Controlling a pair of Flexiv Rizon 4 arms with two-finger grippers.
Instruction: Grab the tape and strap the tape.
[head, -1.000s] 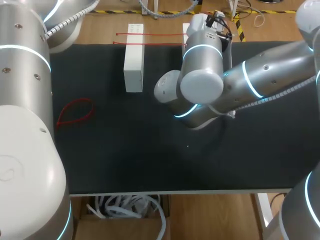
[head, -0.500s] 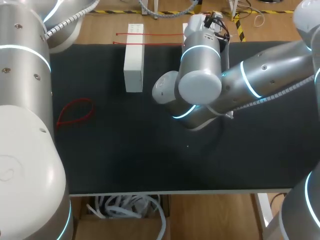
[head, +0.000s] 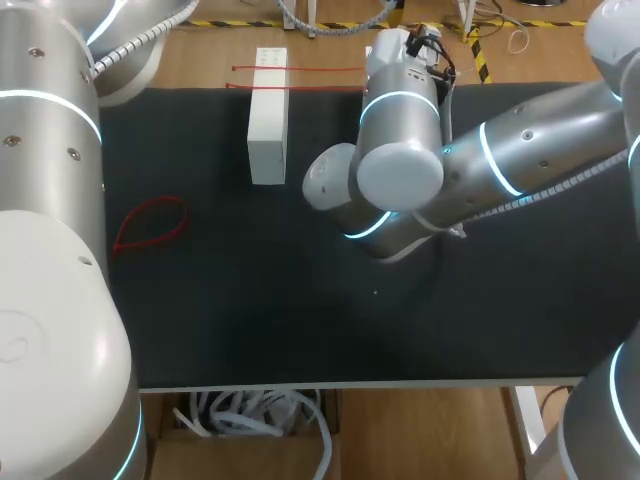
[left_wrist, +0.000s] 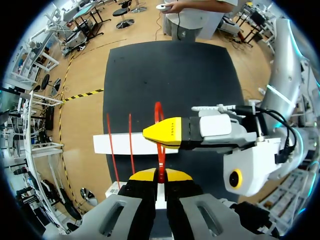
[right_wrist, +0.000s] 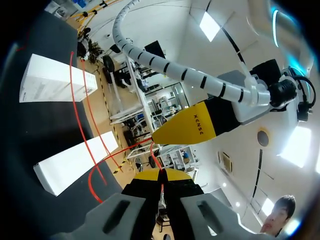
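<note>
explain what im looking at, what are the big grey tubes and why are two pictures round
The grey tubes are two robot arms at a table with a black mat. One picture looks down from above and behind them: the left arm fills its left side, the right arm comes in from the right. Each round picture comes from a camera on one arm's wrist, looking along its yellow-tipped fingers. On the table lie a white box with two red straps across it, and a red loop. The left gripper and the right gripper are each shut on a thin red strap, apparently the same one.
</note>
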